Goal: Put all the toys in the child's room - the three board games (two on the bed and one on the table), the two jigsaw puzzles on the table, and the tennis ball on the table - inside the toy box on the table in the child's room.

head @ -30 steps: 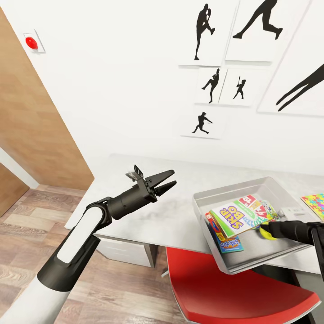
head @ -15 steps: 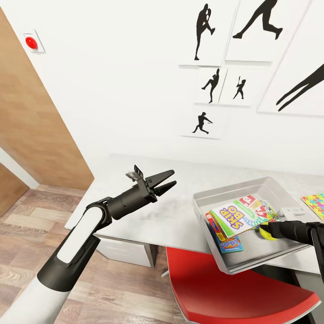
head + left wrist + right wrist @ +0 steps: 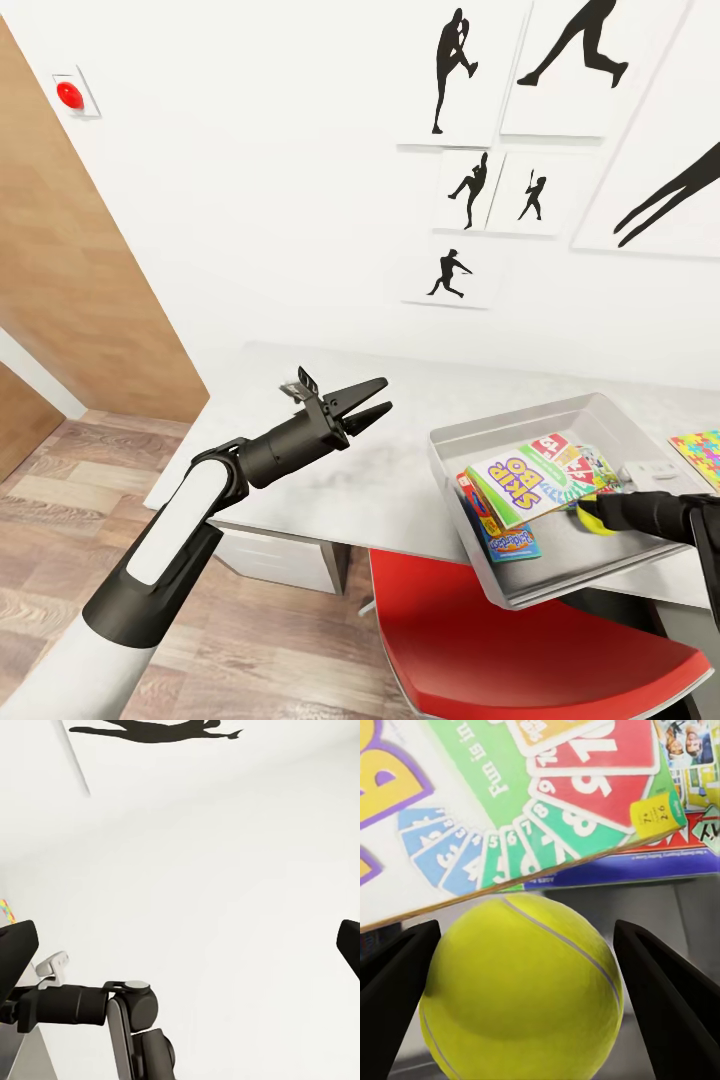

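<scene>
While nothing visibly shifts across the last second, the right claw hangs low inside the toy box with the tennis ball between its two fingers. In the right wrist view the ball sits in the gap and the finger on each side appears to press its flank, so I judge the claw clenched on the ball and not yet let go. Just beyond the ball lie the board games: the yellow-red-green Skip-Bo box slants on top, with the light-blue cartoon one under its near edge and a picture-printed box beneath its far side.

Compared with the earlier head pictures, arm, ball, boxes and camera all keep the same places; the pause reads as the moment before release. For the task that means the ball is over the bin floor and only the opening of the claw is wanting.

One jigsaw puzzle lies on the table, right of the bin, so that work remains. Over the table's left part the left claw hovers, parted and empty, well apart from the bin.
</scene>
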Robot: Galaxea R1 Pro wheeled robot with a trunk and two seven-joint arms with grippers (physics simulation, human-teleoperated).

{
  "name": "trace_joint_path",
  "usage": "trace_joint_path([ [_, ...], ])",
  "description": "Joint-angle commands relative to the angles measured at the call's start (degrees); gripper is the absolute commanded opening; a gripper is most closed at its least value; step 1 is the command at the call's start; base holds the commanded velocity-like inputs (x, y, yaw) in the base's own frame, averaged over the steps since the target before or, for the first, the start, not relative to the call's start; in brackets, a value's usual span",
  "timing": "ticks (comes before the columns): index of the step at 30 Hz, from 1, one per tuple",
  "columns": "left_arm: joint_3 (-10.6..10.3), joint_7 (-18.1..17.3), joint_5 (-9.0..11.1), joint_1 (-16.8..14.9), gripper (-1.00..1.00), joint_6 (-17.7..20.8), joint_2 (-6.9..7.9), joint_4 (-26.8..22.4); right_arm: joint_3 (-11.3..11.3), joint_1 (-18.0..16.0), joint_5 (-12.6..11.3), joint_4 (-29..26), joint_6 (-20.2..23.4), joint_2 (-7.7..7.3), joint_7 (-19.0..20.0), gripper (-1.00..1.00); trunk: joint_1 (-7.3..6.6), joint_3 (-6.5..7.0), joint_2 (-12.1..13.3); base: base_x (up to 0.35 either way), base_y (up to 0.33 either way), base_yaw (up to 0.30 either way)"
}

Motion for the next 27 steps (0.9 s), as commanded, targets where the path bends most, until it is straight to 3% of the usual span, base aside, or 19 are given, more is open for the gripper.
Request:
trace_joint_path([
  [1, -0.1, -0.1, 0.2, 0.0, 1.00, 0.1, 0.04, 0.0, 0.0, -0.1, 0.6, 0.0, 0.2, 0.00, 0.6, -1.00, 0.03, -0.09, -0.1, 0.000, 0.000, 0.000],
  [6, -0.1, -0.1, 0.2, 0.0, 1.00, 0.1, 0.04, 0.0, 0.0, 0.0, 0.7, 0.1, 0.2, 0.00, 0.6, -1.00, 0.03, -0.09, -0.1, 0.000, 0.000, 0.000],
  [7, -0.1, -0.1, 0.2, -0.1, 1.00, 0.1, 0.03, 0.0, 0.0, 0.0, 0.8, 0.1, 0.2, 0.00, 0.6, 1.00, 0.03, -0.09, -0.1, 0.000, 0.000, 0.000],
  [27, -0.1, 0.3, 0.2, -0.1, 1.00, 0.1, -0.04, 0.0, 0.0, -0.1, 1.0, 0.3, 0.2, 0.01, 0.6, 1.00, 0.03, -0.09, -0.1, 0.000, 0.000, 0.000],
])
